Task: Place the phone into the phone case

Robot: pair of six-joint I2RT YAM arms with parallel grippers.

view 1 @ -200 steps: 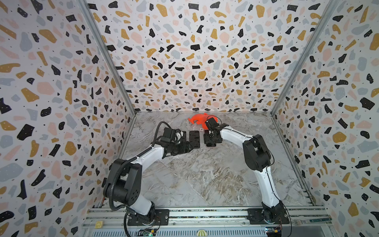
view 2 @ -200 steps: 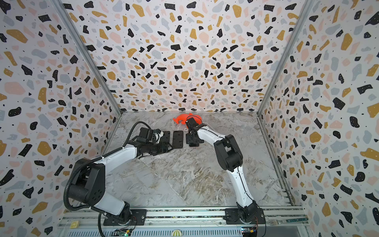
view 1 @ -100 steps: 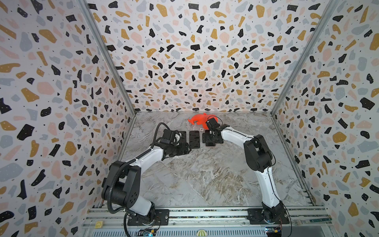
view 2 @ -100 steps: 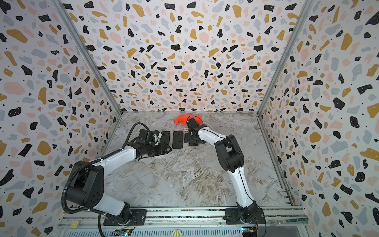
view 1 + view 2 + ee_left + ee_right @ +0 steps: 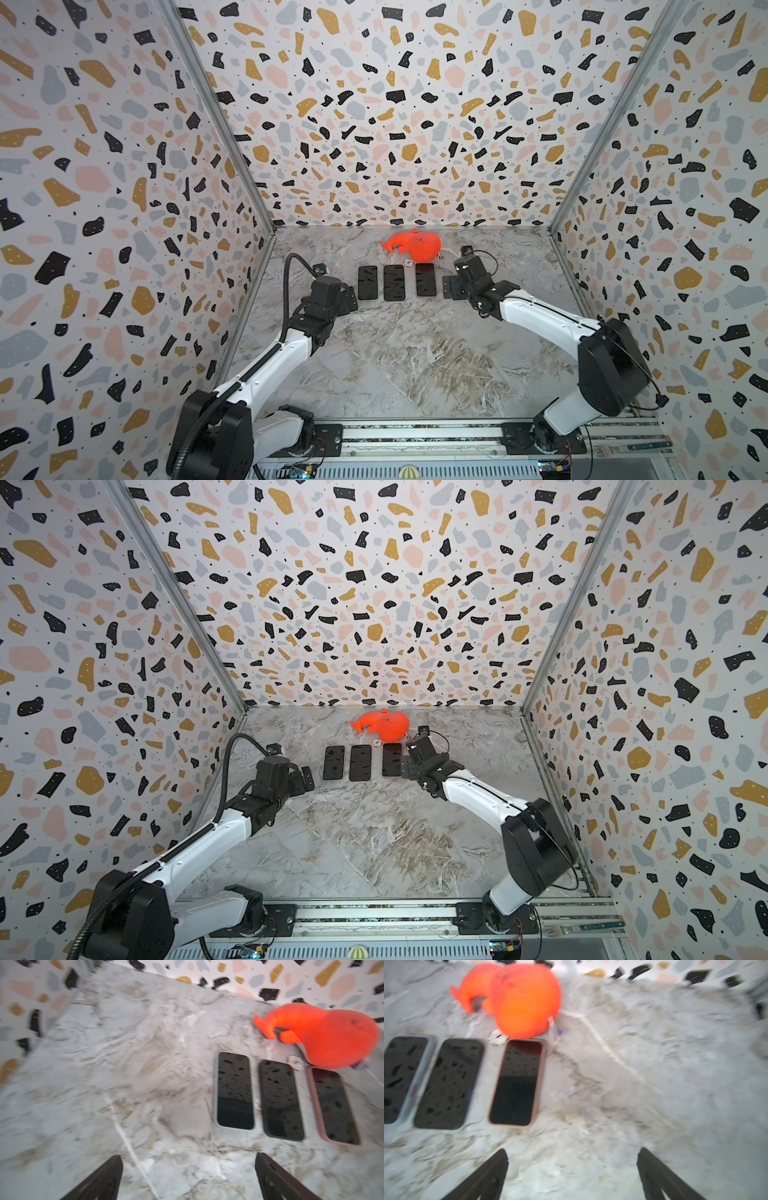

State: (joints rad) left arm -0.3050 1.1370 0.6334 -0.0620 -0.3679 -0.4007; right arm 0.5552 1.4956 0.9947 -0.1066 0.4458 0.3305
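Three phones lie face up in a row on the marble floor in both top views. The left phone (image 5: 368,282) (image 5: 234,1091) has a pale rim round it. The middle phone (image 5: 394,282) (image 5: 280,1099) is black all round. The right phone (image 5: 426,279) (image 5: 517,1082) sits in a pink phone case (image 5: 540,1076). My left gripper (image 5: 349,297) (image 5: 188,1159) is open and empty, just left of the row. My right gripper (image 5: 451,286) (image 5: 572,1153) is open and empty, just right of the pink-cased phone.
An orange plush whale (image 5: 413,246) (image 5: 380,726) lies behind the phones, touching the far end of the pink-cased one. A small round white tag (image 5: 409,262) sits between the whale and the middle phone. Patterned walls close the floor on three sides.
Both grippers have pulled back off the phones, the left one leftward and the right one rightward, and their jaws have opened wider. The phones stay in their row.
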